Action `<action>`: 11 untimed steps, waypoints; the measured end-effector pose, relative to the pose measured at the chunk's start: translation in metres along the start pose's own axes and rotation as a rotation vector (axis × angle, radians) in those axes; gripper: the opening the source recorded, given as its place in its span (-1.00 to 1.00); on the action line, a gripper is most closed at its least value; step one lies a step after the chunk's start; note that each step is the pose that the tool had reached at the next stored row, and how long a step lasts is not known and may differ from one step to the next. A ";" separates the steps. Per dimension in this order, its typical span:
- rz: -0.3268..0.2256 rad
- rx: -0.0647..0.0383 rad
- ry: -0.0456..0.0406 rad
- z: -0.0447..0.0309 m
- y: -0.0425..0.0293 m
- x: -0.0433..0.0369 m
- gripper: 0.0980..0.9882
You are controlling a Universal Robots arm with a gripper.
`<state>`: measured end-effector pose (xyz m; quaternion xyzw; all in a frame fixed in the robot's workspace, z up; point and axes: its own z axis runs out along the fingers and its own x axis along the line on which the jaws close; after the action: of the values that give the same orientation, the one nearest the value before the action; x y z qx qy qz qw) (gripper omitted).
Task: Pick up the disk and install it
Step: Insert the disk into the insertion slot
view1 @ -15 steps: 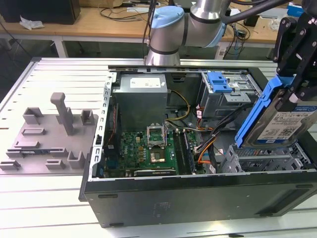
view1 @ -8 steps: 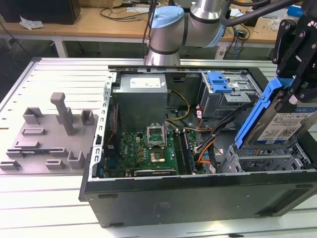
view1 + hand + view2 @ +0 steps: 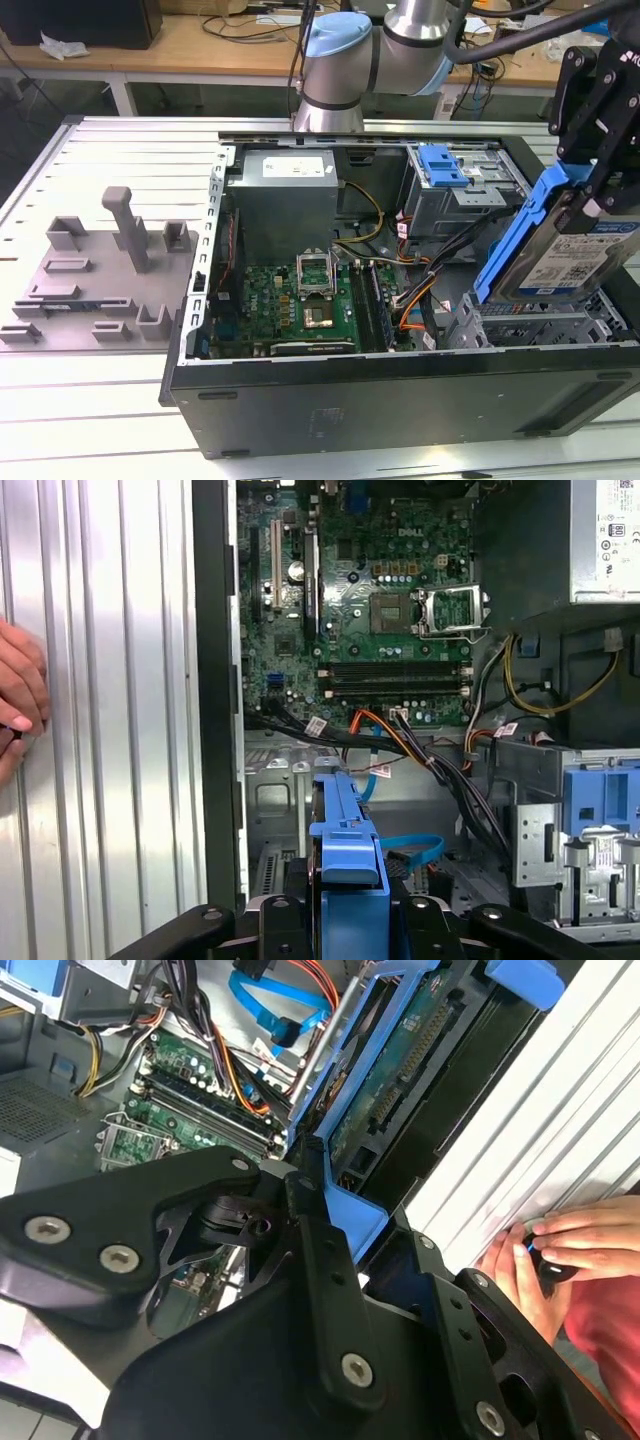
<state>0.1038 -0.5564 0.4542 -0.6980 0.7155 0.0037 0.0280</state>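
Disk (image 3: 560,262) hangs tilted over the open computer case (image 3: 400,400), pinched edgewise by the downward-pointing claw (image 3: 592,200).

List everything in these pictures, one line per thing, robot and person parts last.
disk: one, silver with a blue bracket, tilted above the drive cage at the exterior view's right.
computer case: one, black, open, on the table.
motherboard: one, green, inside the case.
power supply: one, grey with a white sticker, at the case's far side.
clip: one, blue, on the far drive bay.
drive cage: one, grey metal, under the disk.
fixture block: one, grey, on the exterior view's left of the case.
table: one, silver, slatted.
hand: at least one, on the table beside the case.
arm: one, silver and light blue, behind the case.
jaws: black, shut on the disk.
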 end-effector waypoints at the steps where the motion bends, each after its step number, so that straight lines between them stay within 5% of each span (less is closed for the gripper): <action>1: 0.000 0.000 0.0001 0.0004 0.0000 0.0003 -0.39; 11: -0.006 0.000 0.0003 0.0138 0.0005 0.0013 -0.39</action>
<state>0.1038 -0.5570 0.4403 -0.7001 0.7135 0.0036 0.0278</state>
